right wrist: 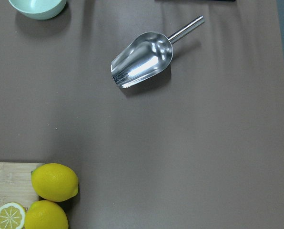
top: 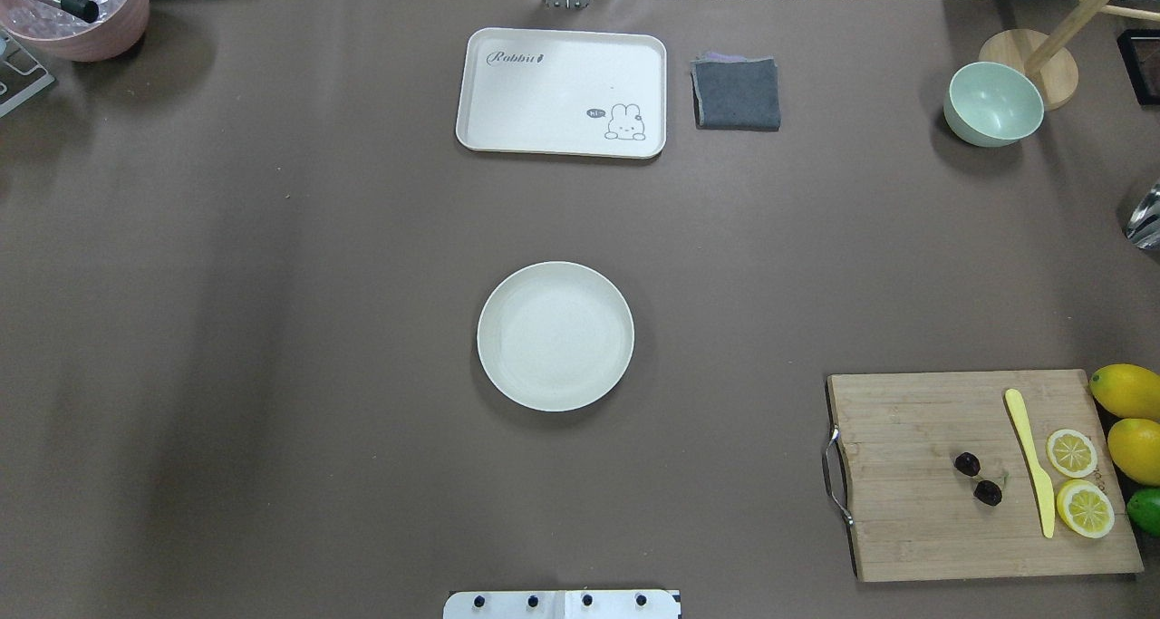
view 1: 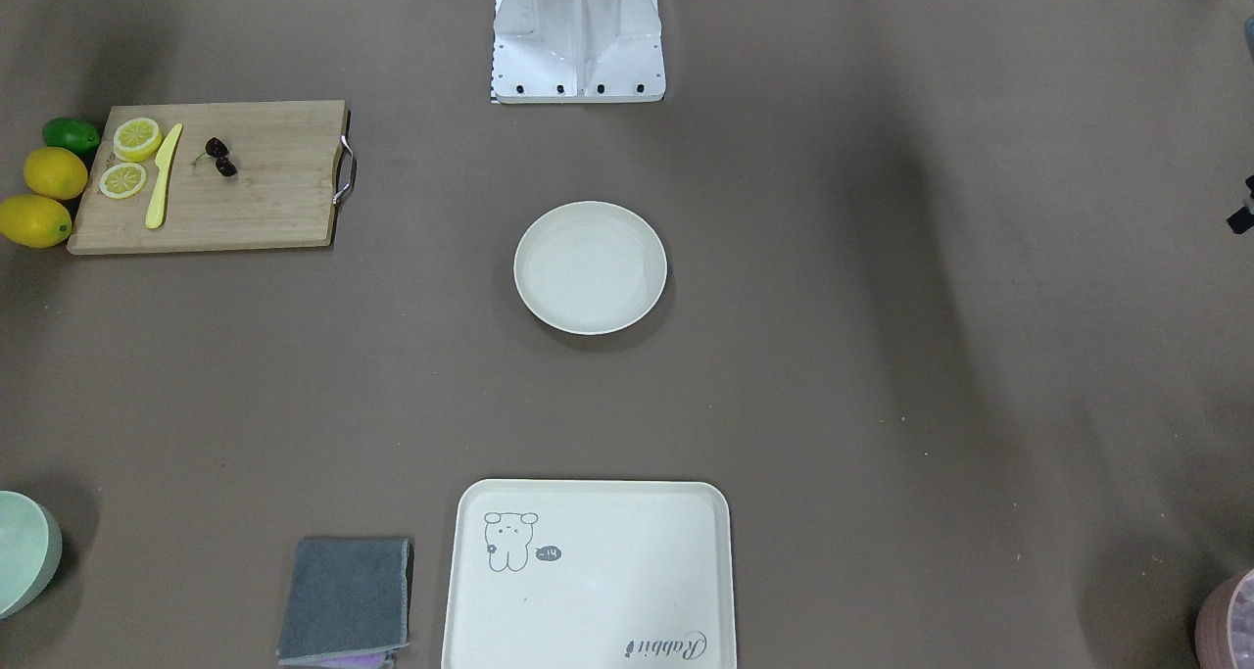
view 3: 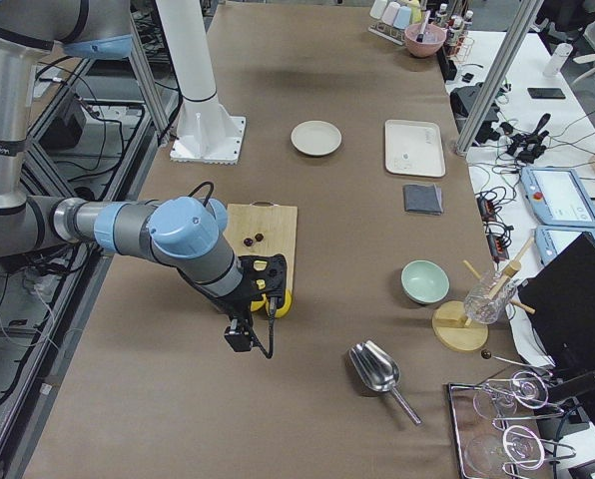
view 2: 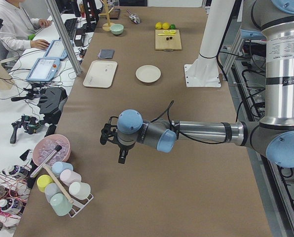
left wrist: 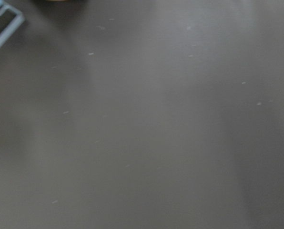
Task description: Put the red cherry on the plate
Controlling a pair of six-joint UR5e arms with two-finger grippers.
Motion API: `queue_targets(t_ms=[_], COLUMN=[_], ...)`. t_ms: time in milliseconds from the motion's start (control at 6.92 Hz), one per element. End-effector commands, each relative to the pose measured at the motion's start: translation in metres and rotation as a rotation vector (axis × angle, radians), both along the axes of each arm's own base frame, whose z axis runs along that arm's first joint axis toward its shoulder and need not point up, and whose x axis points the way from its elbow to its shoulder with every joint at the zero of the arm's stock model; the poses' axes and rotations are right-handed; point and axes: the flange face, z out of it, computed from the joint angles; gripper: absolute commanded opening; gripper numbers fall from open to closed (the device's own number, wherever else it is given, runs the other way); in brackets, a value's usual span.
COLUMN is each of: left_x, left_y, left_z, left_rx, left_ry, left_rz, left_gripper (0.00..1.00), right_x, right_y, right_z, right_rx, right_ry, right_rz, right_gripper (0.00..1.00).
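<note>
The cherry (top: pixel 978 478) is a pair of tiny dark fruits joined by thin stems. It lies on the board (top: pixel 915 528) at about 9 o'clock from the yellow knife (top: pixel 1030 460) in the overhead view, close to it but apart. The plate (top: pixel 555 336) sits mid-table with nothing on it, and the cherry is well apart from it at roughly 4 o'clock.

The cherry is probably very light, round enough to roll, smooth-skinned and easily squashed. The stems look too thin to pinch reliably. A gentle grip across one fruit, or across both side by side, seems the better hold, with the fingers kept away from the knife.

In the right-side view the right gripper (view 3: pixel 243 341) hangs above the table beyond the board's lemon end, at about 6 o'clock from the cherry and well apart. Its wrist camera shows lemons (right wrist: pixel 54 182) and a scoop (right wrist: pixel 142 59), not the cherry. The left gripper (view 2: pixel 122 158) hovers far off at the table's other end. I cannot tell whether either gripper's fingers are parted or closed.
</note>
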Motion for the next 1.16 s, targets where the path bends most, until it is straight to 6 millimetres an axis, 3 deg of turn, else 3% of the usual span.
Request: queue_targets(t_ms=[0,289,578,867,1012], left_x=[-0.019,-0.025,-0.028,-0.03,-0.043], left_y=[0.0,-0.002,0.002,0.019,0.027], left_z=[-0.064,-0.059,-0.029,-0.006,0.011], left_rx=[-0.137,-0.149,-0.2,-0.225,-0.221], left_ry=[-0.059,-0.121,-0.158,-0.163,-0.163], left_rz=[-0.028,-0.044,-0.048,-0.04,-0.036], left_gripper=[0.99,0.99,0.99,0.99,0.99], right_x=[0.004,0.001,-0.006,-0.008,-0.009], right_y=[0.004,0.01,0.032,0.037,0.031], right_z=[-0.004,0.002,0.017,0.023,0.021], right_rx=[0.006,-0.007,-0.043,-0.044,-0.035], right_ry=[-0.002,-0.02,-0.069,-0.099,-0.093], right_rz=[0.017,0.019,0.037,0.038,0.025], right_gripper=[1.0,1.0,1.0,1.0,1.0])
